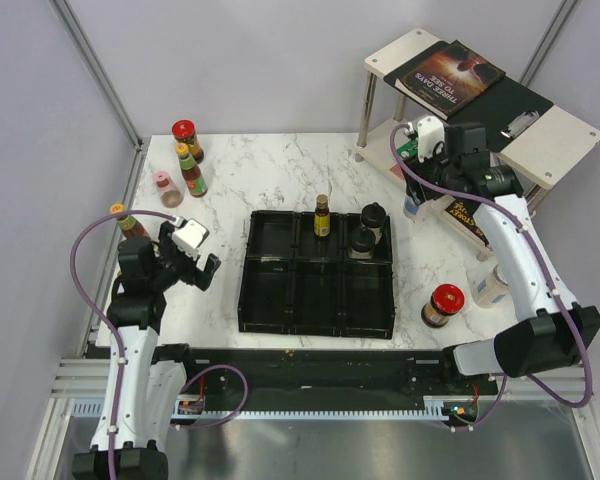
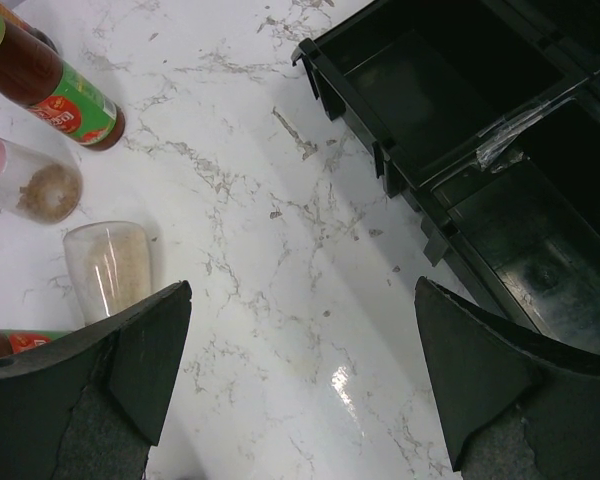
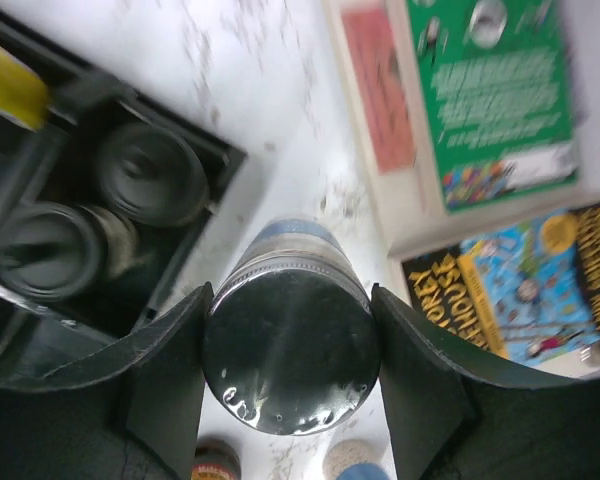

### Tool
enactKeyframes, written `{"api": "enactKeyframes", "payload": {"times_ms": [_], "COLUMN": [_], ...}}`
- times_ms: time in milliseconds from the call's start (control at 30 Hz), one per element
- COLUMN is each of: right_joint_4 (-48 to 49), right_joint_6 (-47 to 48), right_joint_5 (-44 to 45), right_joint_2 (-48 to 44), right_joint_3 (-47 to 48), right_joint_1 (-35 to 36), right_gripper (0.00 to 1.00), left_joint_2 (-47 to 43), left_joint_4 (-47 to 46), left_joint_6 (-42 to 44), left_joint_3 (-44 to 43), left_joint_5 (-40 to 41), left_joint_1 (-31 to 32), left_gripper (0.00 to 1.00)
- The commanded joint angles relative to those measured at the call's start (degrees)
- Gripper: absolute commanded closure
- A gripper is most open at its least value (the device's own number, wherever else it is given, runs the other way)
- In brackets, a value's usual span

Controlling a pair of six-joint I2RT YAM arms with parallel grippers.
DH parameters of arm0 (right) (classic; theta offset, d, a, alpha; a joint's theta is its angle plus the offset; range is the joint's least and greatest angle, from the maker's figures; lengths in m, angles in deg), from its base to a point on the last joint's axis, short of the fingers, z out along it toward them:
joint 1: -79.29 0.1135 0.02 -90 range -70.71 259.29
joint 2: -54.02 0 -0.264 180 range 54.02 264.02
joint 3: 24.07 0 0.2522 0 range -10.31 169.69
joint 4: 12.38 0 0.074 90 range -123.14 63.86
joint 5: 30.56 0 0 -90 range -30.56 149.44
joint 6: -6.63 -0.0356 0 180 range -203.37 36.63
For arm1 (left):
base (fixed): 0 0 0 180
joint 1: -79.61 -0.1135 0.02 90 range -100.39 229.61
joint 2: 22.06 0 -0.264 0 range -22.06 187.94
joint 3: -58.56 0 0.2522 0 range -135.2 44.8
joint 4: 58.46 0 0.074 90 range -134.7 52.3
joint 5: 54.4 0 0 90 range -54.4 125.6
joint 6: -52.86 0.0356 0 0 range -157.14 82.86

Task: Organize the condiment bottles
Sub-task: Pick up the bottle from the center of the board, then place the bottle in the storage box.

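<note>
My right gripper (image 3: 290,296) is shut on a clear jar with a shiny black lid (image 3: 290,360), both pads pressed against the lid's sides. From above, this jar (image 1: 410,208) is just right of the black tray (image 1: 270,300). In the tray's back row stand a slim dark yellow-capped bottle (image 1: 322,215) and two black-lidded jars (image 1: 373,218) (image 1: 362,240). My left gripper (image 2: 305,390) is open over bare marble left of the tray. Nearby are a sauce bottle (image 2: 50,90), a pink-lidded shaker (image 2: 25,180) and a clear jar (image 2: 110,265).
A red-capped jar (image 1: 186,138) stands at the back left. Another red-capped jar (image 1: 444,305) and a pale jar (image 1: 490,285) stand right of the tray. A shelf (image 1: 550,150) with books (image 1: 450,75) is at the back right, with more books (image 3: 525,290) beneath it.
</note>
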Motion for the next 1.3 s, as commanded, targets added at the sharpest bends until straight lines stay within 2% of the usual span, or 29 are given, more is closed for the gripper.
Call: {"api": "enactKeyframes", "payload": {"times_ms": [0, 100, 267, 433, 633, 933, 1267], "right_joint_4": [-0.55, -1.34, -3.28, -3.89, -3.19, 0.15, 7.53], "right_joint_6": [0.06, -0.20, -0.20, 0.50, 0.06, 1.12, 1.64], "right_joint_5": [0.36, -1.13, -10.89, -11.25, -12.92, -11.60, -8.70], "right_joint_2": [-3.94, -1.84, 3.44, 10.91, 19.17, 28.84, 36.22], "right_joint_3": [11.28, 16.90, 27.36, 36.40, 42.74, 44.25, 38.45], "right_joint_1": [4.64, 7.54, 11.32, 19.21, 27.48, 35.66, 37.96], "right_gripper": [1.00, 1.00, 1.00, 1.00, 1.00, 1.00, 1.00], "left_joint_2": [-0.22, -0.22, 0.13, 1.01, 1.36, 2.42, 2.77], "left_joint_4": [-0.80, -0.88, -0.89, -0.97, -1.06, -1.15, -1.33], "left_joint_6": [0.08, 0.08, -0.01, -0.18, -0.36, -0.27, -0.18], "left_joint_3": [0.38, 0.38, 0.30, 0.21, 0.30, 0.30, 0.38], "left_joint_5": [-1.58, -1.58, -1.49, -0.88, -1.14, -1.40, -1.67], "left_joint_1": [-0.53, -0.61, -0.96, -1.84, -2.46, -2.99, -3.25], "left_gripper": [0.01, 0.01, 0.00, 0.01, 0.01, 0.01, 0.00]}}
